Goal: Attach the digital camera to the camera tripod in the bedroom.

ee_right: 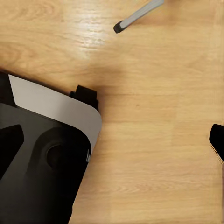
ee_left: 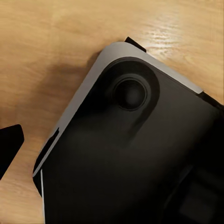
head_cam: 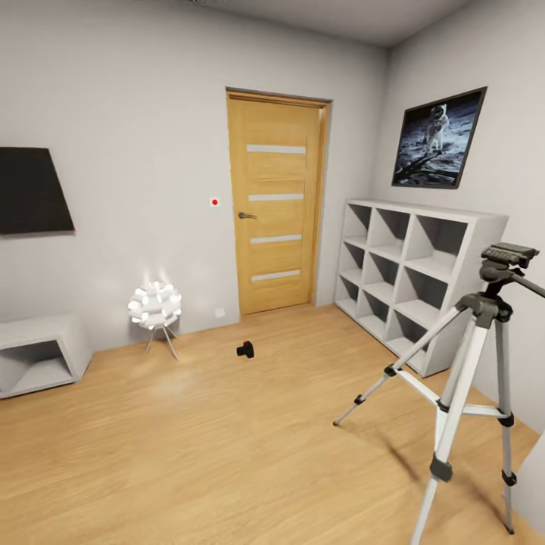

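Observation:
The digital camera [head_cam: 244, 349] lies on the wood floor in front of the oak door, small and black. At the right of the head view stands the camera tripod [head_cam: 475, 356], with silver legs and an empty dark grey pan head [head_cam: 509, 255]. One tripod foot [ee_right: 122, 25] crosses the right wrist view. My right gripper [ee_right: 112, 144] hangs over the floor, open and empty, a black fingertip [ee_right: 217, 140] at the picture's edge. My left gripper [ee_left: 112, 149] looks down on my own base, open, with one fingertip [ee_left: 9, 145] showing.
A white cube shelf [head_cam: 412, 272] lines the right wall under an astronaut poster [head_cam: 437, 140]. A glowing white lamp [head_cam: 155, 306] and a grey low cabinet [head_cam: 38, 352] stand along the far wall. My dark base [ee_left: 140, 154] sits below both wrists.

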Available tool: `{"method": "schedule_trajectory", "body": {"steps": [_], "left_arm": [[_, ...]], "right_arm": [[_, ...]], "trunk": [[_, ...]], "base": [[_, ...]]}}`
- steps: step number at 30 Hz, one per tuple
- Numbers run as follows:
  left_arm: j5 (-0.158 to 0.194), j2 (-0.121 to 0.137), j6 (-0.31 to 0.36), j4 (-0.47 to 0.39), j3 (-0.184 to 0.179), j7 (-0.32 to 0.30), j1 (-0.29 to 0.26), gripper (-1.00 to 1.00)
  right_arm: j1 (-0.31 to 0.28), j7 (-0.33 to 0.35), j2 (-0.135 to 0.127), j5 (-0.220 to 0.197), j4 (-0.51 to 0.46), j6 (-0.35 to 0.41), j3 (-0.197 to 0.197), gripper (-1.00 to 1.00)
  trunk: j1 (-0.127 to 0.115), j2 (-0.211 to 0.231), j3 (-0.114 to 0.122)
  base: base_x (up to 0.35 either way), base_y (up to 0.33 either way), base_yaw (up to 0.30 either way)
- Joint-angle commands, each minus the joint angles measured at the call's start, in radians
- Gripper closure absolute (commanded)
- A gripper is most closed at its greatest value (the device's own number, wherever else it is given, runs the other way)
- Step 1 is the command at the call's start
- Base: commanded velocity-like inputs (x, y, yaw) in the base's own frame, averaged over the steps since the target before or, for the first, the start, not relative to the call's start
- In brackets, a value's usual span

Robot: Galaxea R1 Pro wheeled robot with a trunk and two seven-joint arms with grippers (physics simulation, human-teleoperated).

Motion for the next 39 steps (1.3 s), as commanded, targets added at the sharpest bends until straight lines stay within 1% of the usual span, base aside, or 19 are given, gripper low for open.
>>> {"method": "schedule_trajectory", "body": {"steps": [1,5,12,15,30,39], "left_arm": [[0.0,0.0,-0.001,-0.001,0.004,0.001,0.0,-1.0],[0.001,0.001,-0.001,-0.001,0.003,0.002,0.0,-1.0],[0.001,-0.001,-0.001,-0.001,0.003,0.034,0.0,-1.0],[0.001,-0.002,-0.001,-0.001,0.003,0.039,0.0,-1.0],[0.001,-0.002,0.0,0.0,0.002,0.042,0.0,-1.0],[0.001,-0.003,0.0,0.0,0.001,0.041,0.0,-1.0]], "right_arm": [[-0.001,-0.001,0.0,0.008,0.002,0.001,-0.003,-1.0],[0.0,0.0,0.0,0.009,0.002,0.001,-0.003,-1.0],[0.0,0.0,-0.001,0.009,0.002,0.001,-0.003,-1.0],[0.0,0.0,-0.001,0.009,0.001,0.001,-0.003,-1.0],[0.006,-0.001,0.003,0.008,0.002,0.001,-0.003,-1.0],[0.006,-0.002,0.003,0.005,0.002,0.0,-0.004,-1.0]], "trunk": [[0.0,-0.001,-0.001],[0.0,-0.001,-0.001],[0.0,-0.001,-0.001],[0.0,-0.001,-0.001],[0.0,-0.001,-0.001],[0.0,-0.001,-0.001]], "base": [[0.0,0.0,0.277],[0.0,0.0,0.277],[0.0,0.0,0.277],[0.0,0.0,0.277],[0.002,0.0,0.277],[0.073,0.0,0.278]]}}
